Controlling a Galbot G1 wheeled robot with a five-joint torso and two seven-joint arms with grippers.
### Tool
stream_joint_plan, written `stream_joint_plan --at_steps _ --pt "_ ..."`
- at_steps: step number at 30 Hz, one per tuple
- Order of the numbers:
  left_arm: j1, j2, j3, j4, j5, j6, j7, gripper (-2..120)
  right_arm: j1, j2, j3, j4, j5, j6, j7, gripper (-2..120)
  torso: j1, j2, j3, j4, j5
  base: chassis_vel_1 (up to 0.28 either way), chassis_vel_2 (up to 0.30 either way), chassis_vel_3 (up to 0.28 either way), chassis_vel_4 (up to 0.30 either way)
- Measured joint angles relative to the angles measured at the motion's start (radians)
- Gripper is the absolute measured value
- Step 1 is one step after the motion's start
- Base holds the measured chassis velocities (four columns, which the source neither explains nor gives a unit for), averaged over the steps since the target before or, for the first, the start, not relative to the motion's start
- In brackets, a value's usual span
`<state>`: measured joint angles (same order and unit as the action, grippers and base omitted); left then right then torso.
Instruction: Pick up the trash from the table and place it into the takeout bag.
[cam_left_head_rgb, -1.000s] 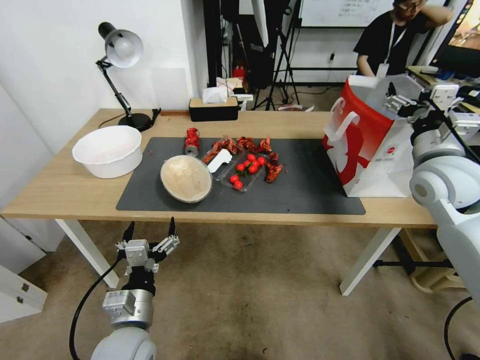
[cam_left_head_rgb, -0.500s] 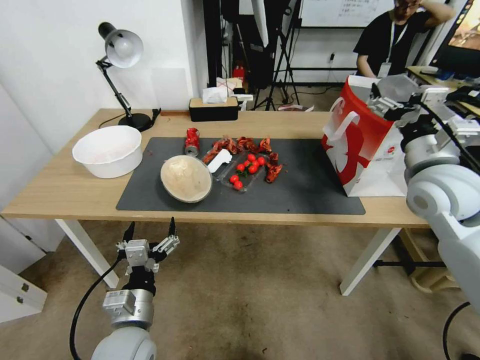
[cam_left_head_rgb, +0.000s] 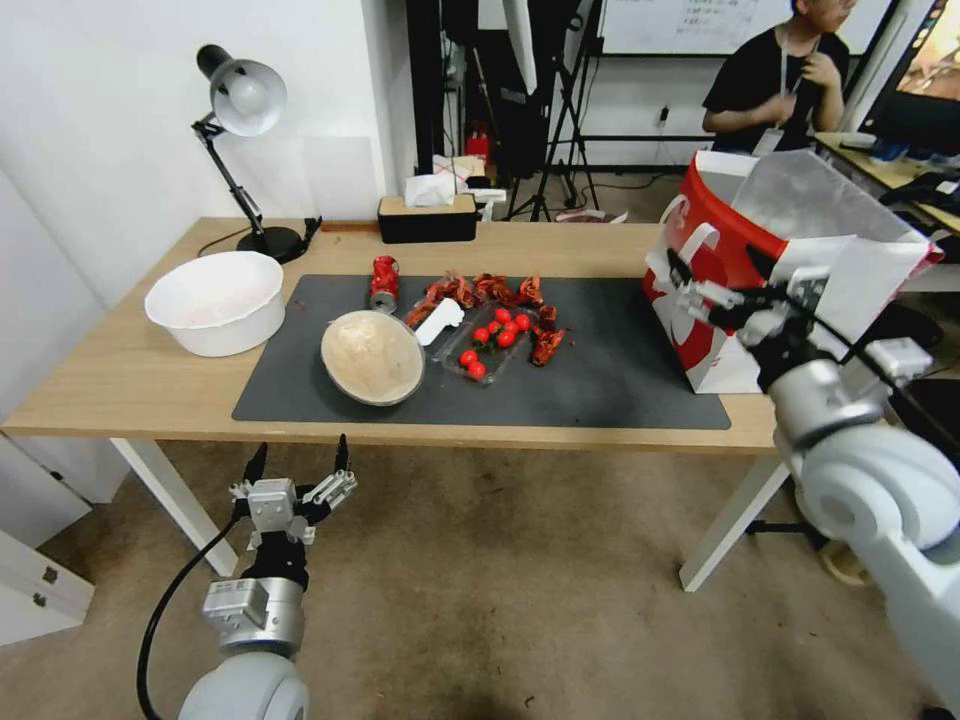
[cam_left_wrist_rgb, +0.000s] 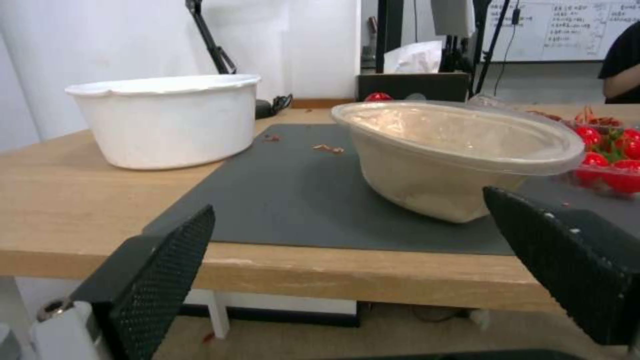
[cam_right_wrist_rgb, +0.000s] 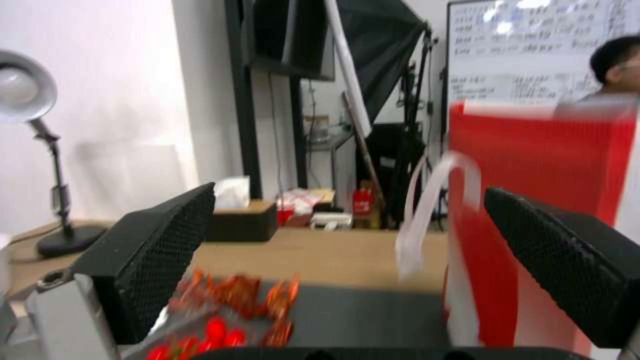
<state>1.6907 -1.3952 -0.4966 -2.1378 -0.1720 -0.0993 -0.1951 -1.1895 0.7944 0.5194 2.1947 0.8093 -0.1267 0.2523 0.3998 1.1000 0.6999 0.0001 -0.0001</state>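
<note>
Your right gripper (cam_left_head_rgb: 715, 285) hangs with its fingers spread wide and nothing between them, just in front of the red panel of the takeout bag (cam_left_head_rgb: 790, 240), which stands at the right end of the desk (cam_left_head_rgb: 120, 380) on the right edge of the grey mat (cam_left_head_rgb: 600, 385). From the right wrist camera you get what the head camera cannot give: the bag's red face (cam_right_wrist_rgb: 533, 200) and its white handle (cam_right_wrist_rgb: 427, 220) seen from the side, between the two black fingers (cam_right_wrist_rgb: 160, 260), with the tomatoes blurred below.

Your left gripper (cam_left_head_rgb: 297, 475) sits low in front of the desk's near edge, also spread wide and holding nothing. Its wrist camera looks level across the tabletop: the beige bowl (cam_left_wrist_rgb: 453, 150) leans tilted on the mat just beyond the near edge, straight ahead of the fingers (cam_left_wrist_rgb: 157, 280) and apart from them. From above, the beige bowl (cam_left_head_rgb: 372, 357) lies at the mat's near-left part, the red can (cam_left_head_rgb: 383, 283) lies on its side at the mat's far edge behind it, and the white bowl (cam_left_head_rgb: 216, 300) stands off the mat toward the desk's left end. The tray of tomatoes (cam_left_head_rgb: 490, 345) lies just right of the beige bowl.
</note>
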Motion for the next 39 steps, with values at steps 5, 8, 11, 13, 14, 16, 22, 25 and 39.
stream_joint_plan --at_steps 5,8,11,13,14,16,22,25,39 --pt "-0.003 0.002 -0.001 0.000 -0.004 -0.001 0.000 100 -0.105 0.019 0.030 0.015 -0.015 0.068 -0.041 100 0.000 0.000 0.000 0.0000 -0.0001 0.000 0.000 0.000 0.000" --pt "-0.003 0.002 -0.001 0.000 -0.004 -0.001 0.000 100 -0.131 0.027 0.035 0.015 -0.025 0.090 -0.052 100 0.000 0.000 0.000 -0.0002 0.0004 0.000 0.000 0.000 0.000" --pt "-0.003 0.002 0.000 0.001 -0.004 -0.001 0.000 100 -0.150 0.033 0.040 0.015 -0.034 0.108 -0.059 100 0.000 0.000 0.000 -0.0001 0.0005 0.000 0.000 0.000 0.000" --pt "-0.004 0.001 0.000 0.001 -0.004 -0.002 0.000 100 -0.160 0.037 0.042 0.015 -0.039 0.117 -0.062 100 0.000 0.000 0.000 0.0000 0.0003 0.000 0.000 0.000 0.000" --pt "-0.004 0.001 0.000 0.001 -0.004 -0.002 0.000 100 -0.160 0.037 0.042 0.015 -0.039 0.117 -0.062 100 0.000 0.000 0.000 0.0000 0.0003 0.000 0.000 0.000 0.000" --pt "-0.005 0.000 0.001 0.003 -0.005 -0.003 0.000 100 -0.199 0.051 0.047 0.015 -0.055 0.147 -0.073 100 0.000 0.000 0.000 0.0000 -0.0005 0.000 0.000 0.000 0.000" --pt "-0.011 -0.004 0.005 0.011 -0.006 -0.004 0.001 100 -0.331 0.112 0.047 0.013 -0.118 0.246 -0.112 100 0.000 0.000 0.000 -0.0002 0.0000 0.000 0.000 0.000 0.000" --pt "-0.014 -0.004 0.008 0.014 -0.008 -0.004 0.001 100 -0.380 0.142 0.042 0.007 -0.143 0.285 -0.128 100 0.000 0.000 0.000 -0.0005 0.0001 0.000 0.000 0.000 0.000" --pt "-0.017 0.012 0.008 0.011 -0.024 -0.006 0.002 100 -0.504 0.269 0.030 -0.067 -0.206 0.429 -0.190 100 0.000 0.000 0.000 0.0001 -0.0001 0.000 0.000 0.000 0.000"
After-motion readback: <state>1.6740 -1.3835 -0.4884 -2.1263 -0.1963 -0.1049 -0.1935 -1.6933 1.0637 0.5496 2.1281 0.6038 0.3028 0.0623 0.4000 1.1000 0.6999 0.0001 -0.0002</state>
